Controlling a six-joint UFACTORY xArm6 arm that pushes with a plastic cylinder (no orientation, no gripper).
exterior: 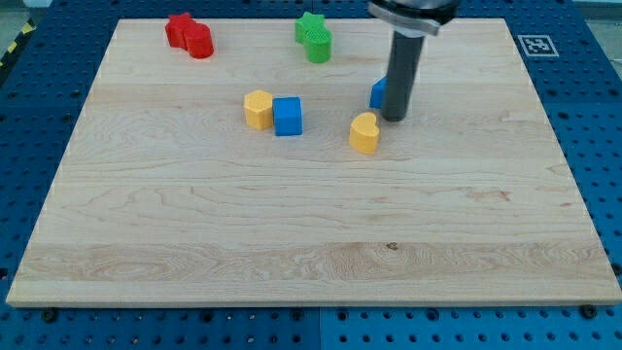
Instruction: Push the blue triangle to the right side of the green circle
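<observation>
The blue triangle (377,94) lies right of the board's middle, mostly hidden behind my rod. My tip (394,119) rests on the board, touching or nearly touching the triangle's right side. The green circle (319,46) sits near the view's top, up and to the left of the triangle, with a green star (309,26) touching it from behind. A yellow heart (364,133) lies just below-left of my tip.
A yellow hexagon (258,110) and a blue cube (288,116) sit side by side left of centre. Two red blocks (189,35) sit together at the top left. The wooden board (311,243) ends at blue pegboard on all sides.
</observation>
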